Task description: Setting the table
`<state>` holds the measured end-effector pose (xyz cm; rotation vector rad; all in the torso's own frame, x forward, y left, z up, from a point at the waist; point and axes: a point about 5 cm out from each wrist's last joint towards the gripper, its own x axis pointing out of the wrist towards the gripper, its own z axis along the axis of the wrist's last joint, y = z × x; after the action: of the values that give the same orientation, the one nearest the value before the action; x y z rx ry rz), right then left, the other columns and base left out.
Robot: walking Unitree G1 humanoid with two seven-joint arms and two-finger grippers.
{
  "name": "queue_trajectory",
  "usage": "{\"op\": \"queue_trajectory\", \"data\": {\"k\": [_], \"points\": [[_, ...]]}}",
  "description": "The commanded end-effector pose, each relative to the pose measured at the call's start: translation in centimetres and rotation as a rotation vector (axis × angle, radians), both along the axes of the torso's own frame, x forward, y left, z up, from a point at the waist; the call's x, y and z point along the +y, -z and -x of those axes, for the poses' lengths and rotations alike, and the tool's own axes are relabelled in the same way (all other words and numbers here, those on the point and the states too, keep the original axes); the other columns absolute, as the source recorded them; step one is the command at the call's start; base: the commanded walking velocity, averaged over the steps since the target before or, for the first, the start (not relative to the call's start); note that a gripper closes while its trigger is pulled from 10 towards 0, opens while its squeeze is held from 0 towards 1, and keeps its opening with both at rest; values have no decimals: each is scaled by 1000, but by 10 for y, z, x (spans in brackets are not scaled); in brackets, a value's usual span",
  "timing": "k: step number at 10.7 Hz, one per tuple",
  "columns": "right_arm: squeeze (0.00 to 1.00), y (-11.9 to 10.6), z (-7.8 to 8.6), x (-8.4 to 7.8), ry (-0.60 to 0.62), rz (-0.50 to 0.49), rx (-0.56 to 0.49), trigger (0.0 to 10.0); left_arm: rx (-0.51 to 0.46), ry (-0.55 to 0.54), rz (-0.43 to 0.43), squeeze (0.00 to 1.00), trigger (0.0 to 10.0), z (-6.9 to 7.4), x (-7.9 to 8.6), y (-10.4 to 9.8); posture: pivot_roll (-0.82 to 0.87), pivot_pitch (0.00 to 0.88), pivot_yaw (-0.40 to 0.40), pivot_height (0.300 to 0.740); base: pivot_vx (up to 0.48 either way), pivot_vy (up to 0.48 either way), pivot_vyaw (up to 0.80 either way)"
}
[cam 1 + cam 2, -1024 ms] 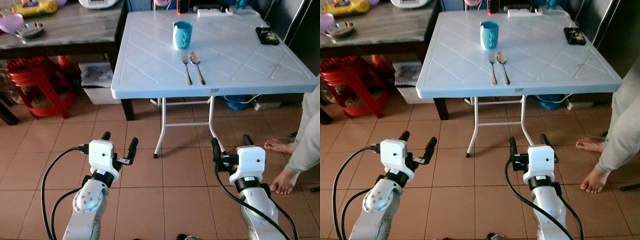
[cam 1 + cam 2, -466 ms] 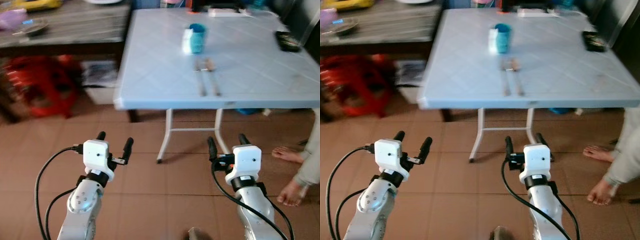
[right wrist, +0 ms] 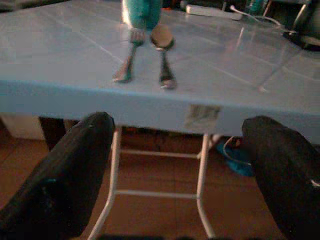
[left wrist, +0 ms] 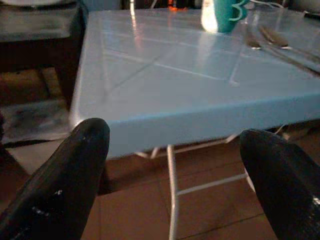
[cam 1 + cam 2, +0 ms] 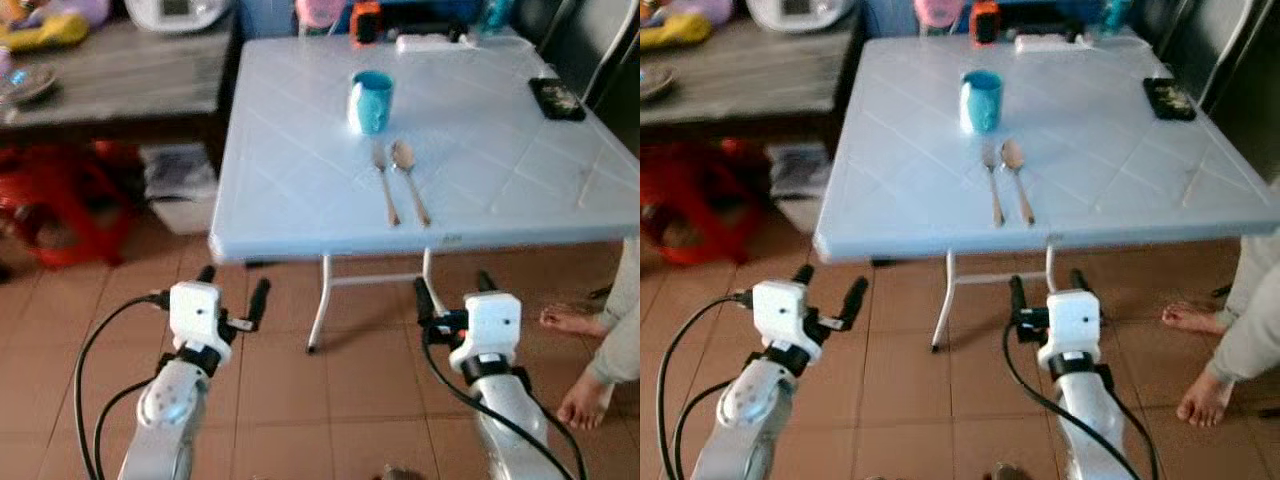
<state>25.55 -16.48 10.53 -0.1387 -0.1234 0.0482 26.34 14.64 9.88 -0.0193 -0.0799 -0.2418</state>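
The fork (image 5: 384, 182) and spoon (image 5: 409, 179) lay side by side below the cup (image 5: 371, 100), a place setting; the left gripper (image 5: 232, 291) and right gripper (image 5: 450, 293) hung spread, empty, short of the table (image 5: 290, 200).

Glossy plastic table (image 5: 300, 180), metal fork (image 5: 384, 182), spoon (image 5: 408, 176)

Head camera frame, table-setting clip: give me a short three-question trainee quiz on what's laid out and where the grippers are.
1. True or false: the fork and spoon lie side by side on the light blue table.
2. What stands just beyond the cutlery? A) a plate B) a teal mug C) a bowl
3. Fill in: the left gripper and right gripper hang over the tiled ____, jaws open.

Key: 1 true; 2 B; 3 floor.
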Motion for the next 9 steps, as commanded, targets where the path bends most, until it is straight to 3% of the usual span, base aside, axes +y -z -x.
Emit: {"op": "queue_trajectory", "data": {"k": [1,4,8,9], "points": [[0,-11,1,-3,4,5,-42,10000,-9,15,7,0,10000,1,-3,-3,-81,164,54,740,390,0,0],[0,-49,-4,3,-17,-11,-175,10000,-63,8,23,0,10000,-2,1,-22,-83,166,55,740,391,0,0],[0,-45,-2,6,-30,-14,-146,10000,-55,10,18,0,10000,0,1,-22,-78,166,56,740,368,0,0],[0,-44,-1,8,-36,-20,-135,10000,-50,10,6,0,10000,2,1,-20,-77,167,56,740,0,0,0]]}}
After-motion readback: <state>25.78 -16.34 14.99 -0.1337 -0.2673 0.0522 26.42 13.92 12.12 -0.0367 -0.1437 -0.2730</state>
